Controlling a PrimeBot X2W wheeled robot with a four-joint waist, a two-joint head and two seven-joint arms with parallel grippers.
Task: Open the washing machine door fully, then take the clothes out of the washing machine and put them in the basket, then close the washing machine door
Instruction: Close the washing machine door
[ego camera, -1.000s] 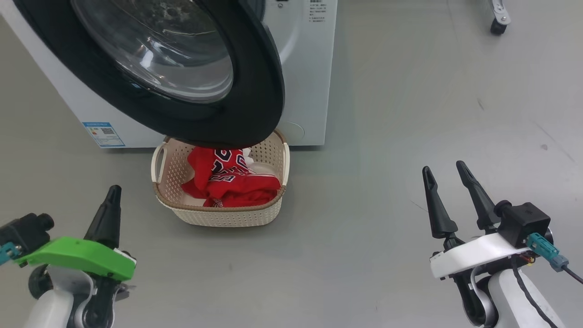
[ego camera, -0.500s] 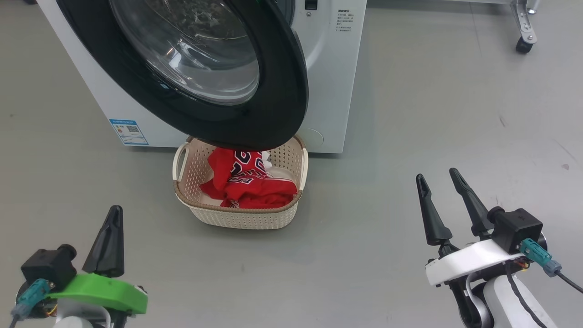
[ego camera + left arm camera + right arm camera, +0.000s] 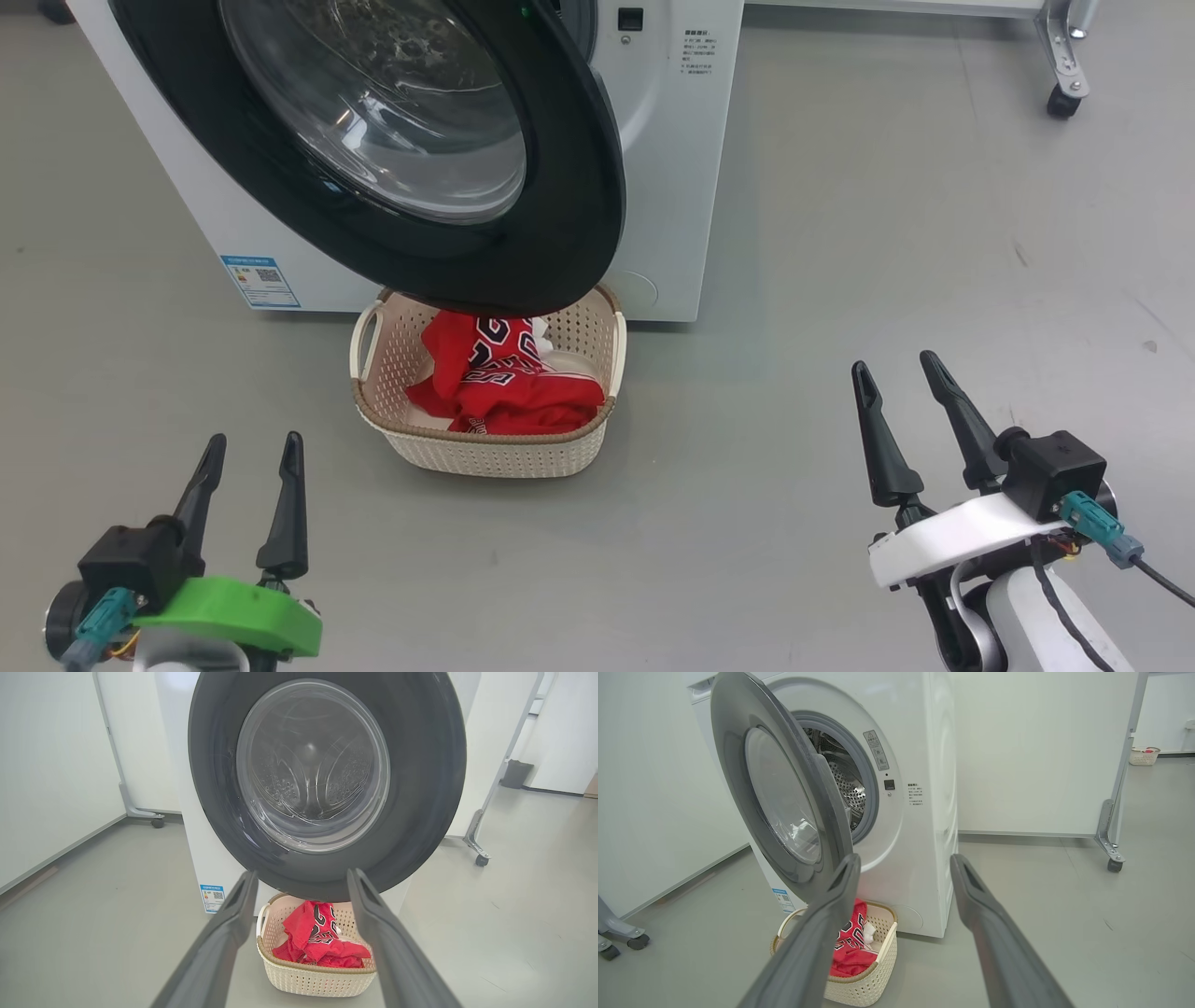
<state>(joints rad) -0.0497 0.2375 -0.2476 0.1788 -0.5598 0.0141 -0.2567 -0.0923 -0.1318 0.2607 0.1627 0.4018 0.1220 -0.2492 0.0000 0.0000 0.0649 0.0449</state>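
Red clothes (image 3: 512, 399) fill the basket (image 3: 485, 457); washing machine door (image 3: 571, 205) stands open.

Smooth grey floor (image 3: 887, 233), white partition panels (image 3: 1036, 751) on grey metal castor feet (image 3: 1110, 851), soft even light

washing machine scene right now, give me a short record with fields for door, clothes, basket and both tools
washing machine: white front loader on the grey floor
washing machine door: open, swung out above the back of the basket
drum: the part seen past the door looks bare
clothes: red, piled inside the basket
basket: on the floor, close in front of the machine
left tool: open, holding nothing
right tool: open, holding nothing
left to do: close the door
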